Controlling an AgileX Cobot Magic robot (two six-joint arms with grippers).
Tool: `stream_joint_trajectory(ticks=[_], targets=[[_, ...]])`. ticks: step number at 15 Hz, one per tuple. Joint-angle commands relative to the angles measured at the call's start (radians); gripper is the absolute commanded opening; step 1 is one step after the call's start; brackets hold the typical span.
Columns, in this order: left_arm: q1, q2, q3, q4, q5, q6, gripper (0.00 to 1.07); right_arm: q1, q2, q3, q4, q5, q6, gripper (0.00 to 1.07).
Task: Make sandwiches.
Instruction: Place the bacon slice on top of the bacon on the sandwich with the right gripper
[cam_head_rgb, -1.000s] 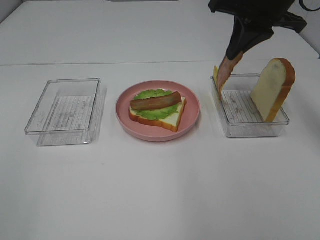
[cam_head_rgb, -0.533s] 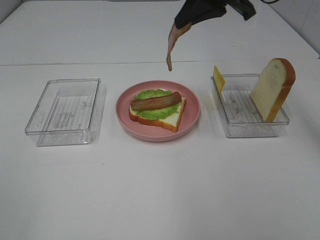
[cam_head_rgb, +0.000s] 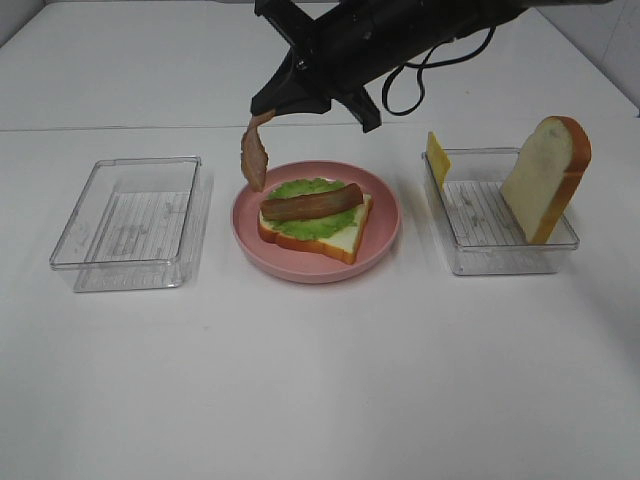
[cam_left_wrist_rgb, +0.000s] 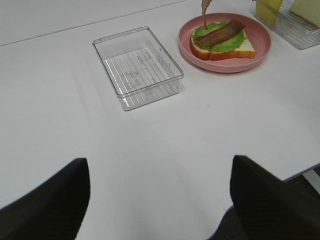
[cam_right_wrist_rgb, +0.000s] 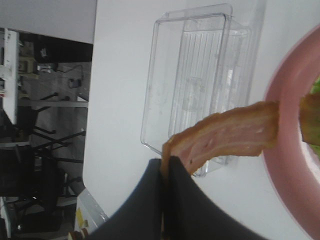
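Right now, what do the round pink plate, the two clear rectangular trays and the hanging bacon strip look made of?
Round pink plate: matte plastic probably; even colour, soft sheen. Clear rectangular trays: rigid transparent plastic, glossy; ribbed floors show through. Hanging bacon strip: soft rubbery material, likely; it droops curved from the shut right gripper.

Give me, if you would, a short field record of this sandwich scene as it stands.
Right gripper: shut on hanging bacon strip, near the pink plate rim
Left gripper: open, holding nothing
On plate: bottom bread slice, lettuce, flat bacon strip
Right tray: upright bread slice; cheese slice at its left end
Left tray: empty
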Motion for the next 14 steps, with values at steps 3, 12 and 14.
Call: stream_joint_trajectory(ticks=[3, 12, 14], targets=[[-0.001, -0.021, 0.006, -0.001, -0.011, -0.001, 0.74, -0.001, 0.1, -0.006, 0.203, -0.031, -0.13, 0.0], [-0.001, -0.021, 0.006, -0.001, -0.011, -0.001, 0.74, -0.004, 0.056, -0.006, -0.335, -0.071, 0.183, 0.0], [-0.001, -0.021, 0.006, -0.001, -0.011, -0.001, 0.74, -0.004, 0.033, -0.006, -0.543, -0.063, 0.283, 0.0]])
